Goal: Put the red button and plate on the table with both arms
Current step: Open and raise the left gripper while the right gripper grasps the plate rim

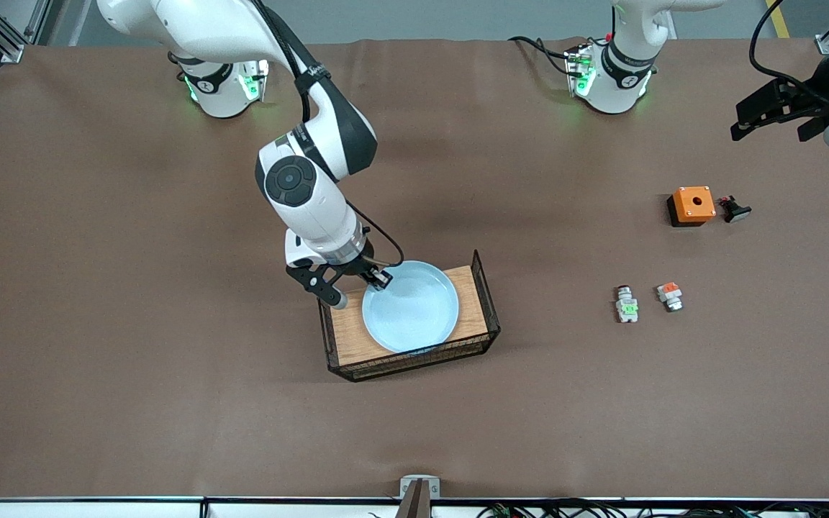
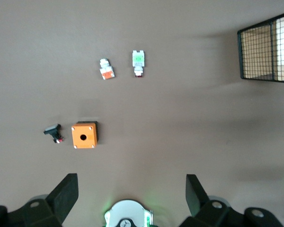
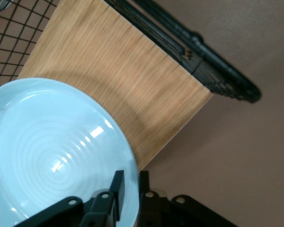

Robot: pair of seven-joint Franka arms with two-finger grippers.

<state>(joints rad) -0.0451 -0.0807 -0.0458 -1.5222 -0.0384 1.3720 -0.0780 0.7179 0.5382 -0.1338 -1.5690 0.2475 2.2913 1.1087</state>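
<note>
The pale blue plate (image 1: 414, 309) is in the wood-floored tray (image 1: 346, 332) at mid-table. My right gripper (image 1: 378, 280) is closing on the plate's rim at the edge toward the right arm's end, one finger inside the rim and one outside. The right wrist view shows the same. A small grey-white piece with a green top lies on the brown table (image 1: 170, 288) toward the left arm's end. It also shows in the left wrist view (image 2: 138, 59). My left gripper (image 1: 745, 119) is open and empty, up over that end of the table (image 2: 131, 182).
An orange-red-topped piece (image 1: 670, 295) lies beside the green-topped piece. An orange box with a hole (image 1: 691, 205) and a small black part (image 1: 735, 210) lie farther from the front camera. The tray has black wire ends (image 1: 485, 288).
</note>
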